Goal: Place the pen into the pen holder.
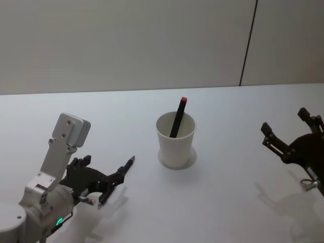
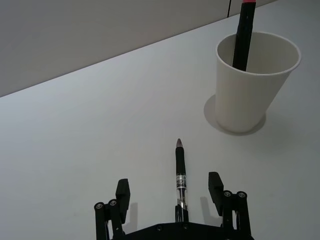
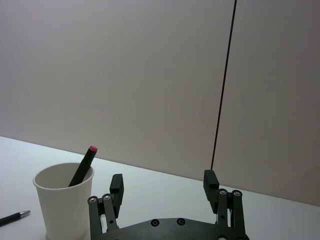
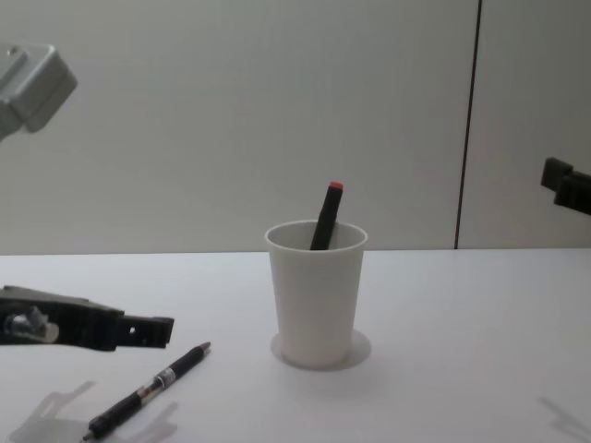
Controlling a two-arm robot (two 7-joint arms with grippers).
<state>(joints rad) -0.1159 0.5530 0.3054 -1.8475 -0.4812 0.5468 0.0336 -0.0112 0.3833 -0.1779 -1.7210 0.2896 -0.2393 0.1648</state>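
Note:
A black pen [image 1: 123, 169] lies flat on the white table, its tip pointing toward the pen holder [image 1: 175, 144], a white paper cup. My left gripper [image 2: 169, 184] is open and low over the pen's [image 2: 180, 172] rear half, one finger on each side, not touching it. From the chest view the pen [image 4: 152, 388] rests just in front of the left gripper [image 4: 138, 330]. A second black pen with a red cap [image 1: 178, 117] leans inside the cup [image 4: 316, 295]. My right gripper [image 1: 283, 120] hangs open off to the right, away from the cup.
The white table [image 1: 233, 192] runs back to a plain grey wall with a dark vertical seam [image 1: 248, 45]. Bare tabletop lies between the pen and the cup [image 2: 252, 85], and to the cup's right.

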